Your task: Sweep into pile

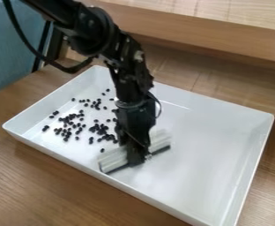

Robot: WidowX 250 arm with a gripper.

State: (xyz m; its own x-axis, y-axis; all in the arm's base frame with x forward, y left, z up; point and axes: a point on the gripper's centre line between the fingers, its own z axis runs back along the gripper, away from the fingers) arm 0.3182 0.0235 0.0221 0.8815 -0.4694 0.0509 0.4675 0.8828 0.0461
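Your black two-finger gripper (138, 158) clasps a pale, bar-shaped sweeper with a dark edge (112, 160) inside the glossy white rectangular tray (210, 145), near its front wall; small black beans (100, 129) lie scattered toward the tray's left end.

You will find no legible text, label, brand, number or sign on any surface in the camera view; nothing here can be read.
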